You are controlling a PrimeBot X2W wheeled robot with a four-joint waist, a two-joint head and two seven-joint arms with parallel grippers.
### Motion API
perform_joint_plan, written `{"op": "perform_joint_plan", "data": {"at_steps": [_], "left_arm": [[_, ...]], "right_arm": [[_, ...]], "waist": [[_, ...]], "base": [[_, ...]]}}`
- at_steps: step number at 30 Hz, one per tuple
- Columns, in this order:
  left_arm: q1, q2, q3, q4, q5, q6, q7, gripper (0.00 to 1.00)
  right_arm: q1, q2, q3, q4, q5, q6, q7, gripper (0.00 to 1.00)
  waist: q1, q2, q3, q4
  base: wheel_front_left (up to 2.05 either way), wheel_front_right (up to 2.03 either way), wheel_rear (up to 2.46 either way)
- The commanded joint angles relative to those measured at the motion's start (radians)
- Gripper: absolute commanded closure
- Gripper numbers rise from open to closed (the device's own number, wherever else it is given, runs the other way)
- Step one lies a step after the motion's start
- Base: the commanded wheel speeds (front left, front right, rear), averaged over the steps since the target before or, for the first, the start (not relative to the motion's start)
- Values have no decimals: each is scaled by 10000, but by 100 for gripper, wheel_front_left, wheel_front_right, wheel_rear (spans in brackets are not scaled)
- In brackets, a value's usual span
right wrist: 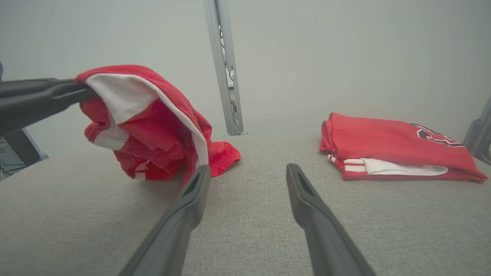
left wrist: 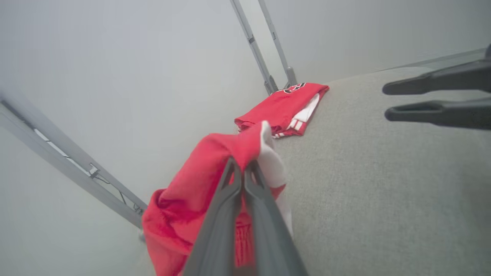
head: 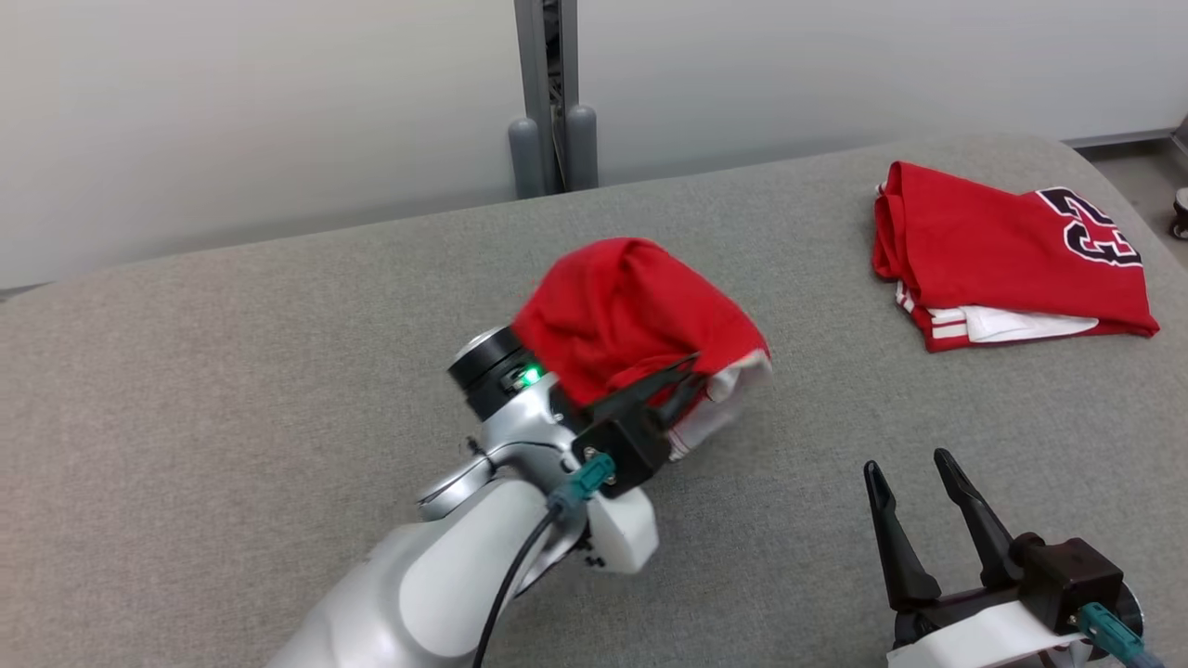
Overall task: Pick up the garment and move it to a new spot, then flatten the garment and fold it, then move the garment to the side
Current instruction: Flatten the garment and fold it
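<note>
Above the table, the garment is left of the folded jersey.

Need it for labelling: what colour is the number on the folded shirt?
The number is black, outlined white; head view shows it best.

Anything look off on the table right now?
Nothing damaged or spilled. The red garment hangs bunched from the shut left tool, white lining out, clear of the grey table. The folded jersey at far right lies neat.
</note>
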Motion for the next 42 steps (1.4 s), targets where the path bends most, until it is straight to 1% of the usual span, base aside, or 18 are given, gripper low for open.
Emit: {"op": "perform_joint_plan", "data": {"at_steps": [1,4,6,7,10,12,15,17,19,23,24,25,26,30,34,39,40,42], "left_arm": [[-264,22,-85,-817,-185,-51,-40,100],[-261,30,-133,-1826,-555,-5,-34,100],[-414,25,-171,-2358,-864,66,252,100],[-414,25,-171,-2358,-864,66,252,100],[-588,26,-270,-3073,-1115,372,919,100],[-631,37,-307,-3152,-1089,593,1532,100],[-461,327,-221,-2481,-1076,908,2504,100],[-242,517,-150,-1822,-1198,1018,2944,100],[-78,678,-62,-1106,-1384,1019,3212,100],[282,917,101,114,-1873,711,3419,99],[337,953,124,377,-1996,618,3513,69],[378,984,164,590,-2106,563,3557,51],[367,1002,203,764,-2155,573,3540,0],[241,990,441,1119,-2236,959,2940,0],[429,928,926,833,-2553,1455,2113,0],[1408,1080,1661,-416,-3222,1968,1051,0],[1988,1220,1879,-1051,-3422,2165,729,0],[2597,1300,2134,-1787,-3616,2456,445,0]], "right_arm": [[134,-52,-57,23,65,-3,-2,0],[221,-52,-11,60,81,-3,0,0],[241,-51,34,55,103,-3,0,0],[241,-51,34,55,103,-3,0,0],[257,-55,92,36,110,-3,0,0],[266,-52,100,17,112,-3,0,0],[252,-54,159,21,113,-3,0,0],[214,-54,189,21,150,-3,0,0],[216,-54,168,-2,152,-3,0,0],[297,-52,146,-6,109,-3,-1,0],[295,-52,143,-16,104,-3,-1,0],[296,-52,135,-32,103,-3,0,0],[302,-52,127,-49,102,-3,0,0],[258,-52,158,-28,61,-3,-1,0],[245,-51,231,-38,-4,-3,-1,0],[394,-51,160,29,-121,-3,0,0],[419,-51,139,62,-174,-3,0,0],[446,-54,97,93,-226,-3,0,0]], "waist": [[-1,0,-216,150],[-1,0,-427,247],[-1,0,-513,278],[-1,0,-513,278],[-1,0,-567,278],[-1,0,-576,273],[-1,0,-547,177],[-1,0,-501,65],[-1,0,-446,-12],[-1,0,-330,-94],[-1,0,-300,-101],[-1,0,-271,-101],[-1,0,-251,-96],[-1,0,-201,-13],[-1,0,-123,162],[-1,0,-59,471],[-1,0,-65,627],[-1,0,-83,779]], "base": [[0,0,0],[0,0,0],[0,0,0],[0,0,0],[0,0,0],[0,0,0],[0,0,0],[0,0,0],[0,0,0],[0,0,0],[0,0,0],[0,0,0],[0,0,0],[0,0,0],[0,0,0],[0,0,0],[0,0,0],[0,0,0]]}}
